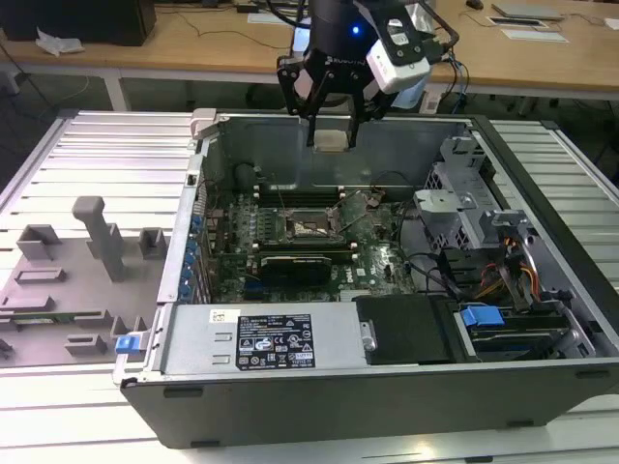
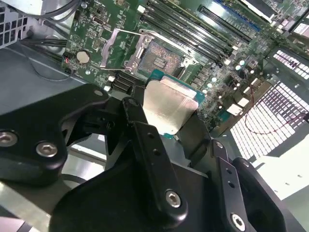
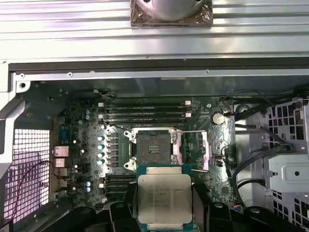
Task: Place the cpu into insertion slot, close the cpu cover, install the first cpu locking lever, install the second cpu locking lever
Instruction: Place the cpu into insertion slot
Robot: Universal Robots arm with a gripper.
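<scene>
my gripper (image 2: 170, 126) is clamped on the cpu (image 2: 168, 107), matte black fingers (image 2: 139, 126) pressing two opposite edges of it. the chip is a flat square, its brushed silvery lid stepped in from a thin green rim. in the exterior view the cpu (image 1: 332, 141) hangs level, high over the open computer case (image 1: 290, 396) and well apart from the board.

below it in the first wrist view lies the insertion slot (image 3: 153, 150), a dark square bed of fine contacts with metal corners. just beside it the cpu cover (image 3: 206, 151), a thin shiny frame, is swung open, so the bed lies bare. the green motherboard (image 3: 77, 145) round it is crowded with round capacitors and long black memory slots (image 3: 145, 111).

further out the grey sheet-metal walls box the board in, cables bunch to one side, and the case rests on a ribbed metal table (image 1: 87, 155).
</scene>
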